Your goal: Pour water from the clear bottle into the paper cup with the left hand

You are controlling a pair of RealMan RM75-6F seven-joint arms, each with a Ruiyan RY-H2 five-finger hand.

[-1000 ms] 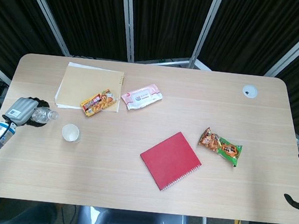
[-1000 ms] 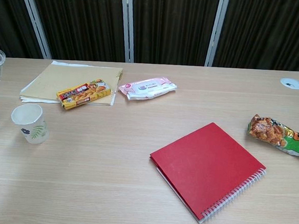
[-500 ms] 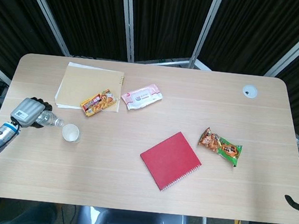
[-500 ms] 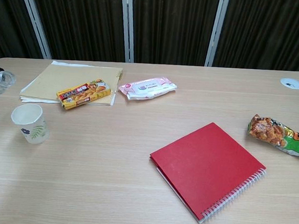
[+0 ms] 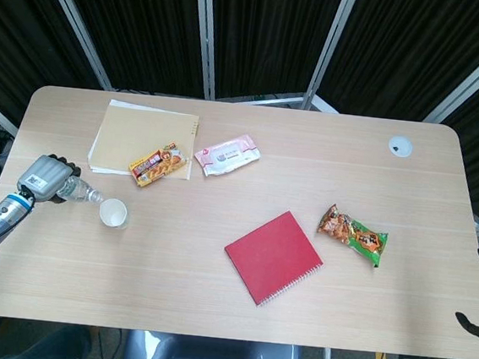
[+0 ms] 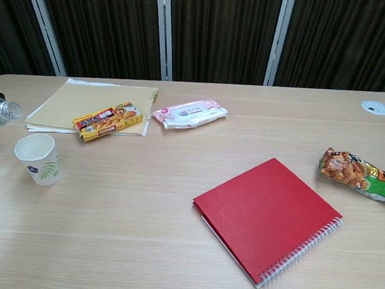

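At the table's left edge the left hand (image 5: 43, 177) wraps its grey fingers round the bottle (image 5: 78, 189), holding it tipped almost flat, neck toward the cup (image 5: 113, 213); the bottle is clear ridged plastic, uncapped, its mouth just short of the cup's rim and slightly above it in the chest view (image 6: 10, 110); no stream of water can be made out. The cup is white paper, upright, with a small green leaf print on its side (image 6: 38, 159); it stands on the table (image 5: 222, 186), a pale wood-grain top with rounded corners. Of the right hand only a dark sliver shows at the far right edge (image 5: 478, 324); whether its fingers are spread or curled cannot be told.
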